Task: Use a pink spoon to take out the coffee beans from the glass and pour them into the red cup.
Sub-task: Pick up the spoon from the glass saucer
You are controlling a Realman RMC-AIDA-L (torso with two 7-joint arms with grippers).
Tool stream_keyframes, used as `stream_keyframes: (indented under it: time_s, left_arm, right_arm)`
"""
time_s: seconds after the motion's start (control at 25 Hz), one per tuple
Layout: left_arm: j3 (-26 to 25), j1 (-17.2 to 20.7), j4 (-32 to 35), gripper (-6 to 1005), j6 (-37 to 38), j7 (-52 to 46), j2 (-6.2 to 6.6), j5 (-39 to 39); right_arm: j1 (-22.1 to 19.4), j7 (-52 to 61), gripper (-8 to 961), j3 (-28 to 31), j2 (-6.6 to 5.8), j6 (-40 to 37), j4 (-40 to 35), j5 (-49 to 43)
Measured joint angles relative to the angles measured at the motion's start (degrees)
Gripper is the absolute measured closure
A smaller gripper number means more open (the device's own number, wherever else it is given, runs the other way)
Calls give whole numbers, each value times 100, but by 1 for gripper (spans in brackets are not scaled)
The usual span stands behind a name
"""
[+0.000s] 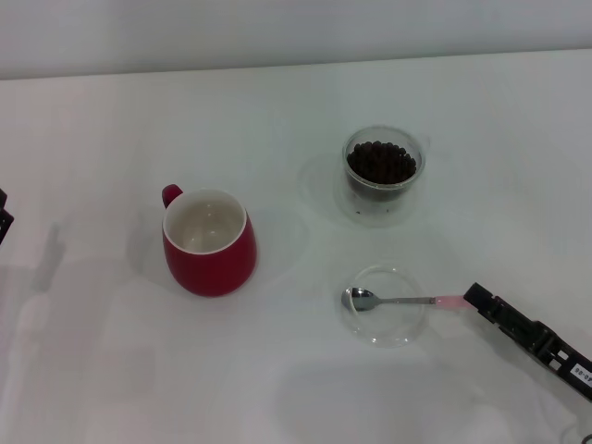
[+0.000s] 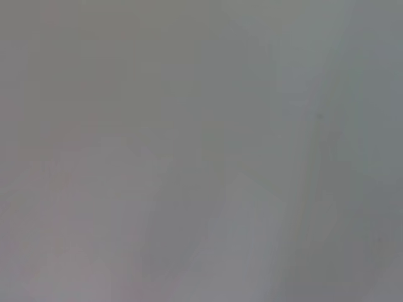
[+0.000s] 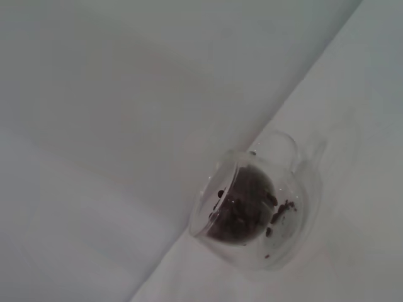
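The red cup point(image 1: 211, 259) stands empty at centre left, handle to the far left. The glass point(image 1: 383, 199) with the coffee beans point(image 1: 380, 162) stands at the far right of centre; the right wrist view also shows the glass point(image 3: 296, 207) and beans point(image 3: 242, 211). The pink spoon point(image 1: 398, 300) lies with its metal bowl in a flat clear dish point(image 1: 384, 331), handle pointing right. My right gripper point(image 1: 474, 298) reaches in from the lower right, open at the end of the pink handle. My left gripper point(image 1: 3, 218) only just shows at the left edge.
The white table point(image 1: 277, 370) runs back to a pale wall. The dish sits just in front of the glass, to the right of the red cup. The left wrist view shows only a grey blur.
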Motion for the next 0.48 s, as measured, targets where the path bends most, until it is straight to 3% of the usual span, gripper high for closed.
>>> stream_keyframes:
  time_s: [0.24, 0.48]
  left_arm:
    - [-1, -18, 0, 106, 3, 0, 0, -5]
    - [0, -16, 0, 107, 3, 0, 0, -14]
  right_arm:
    - [57, 13, 86, -1, 5, 18, -62, -11]
    - [167, 20, 187, -27, 13, 134, -67, -32]
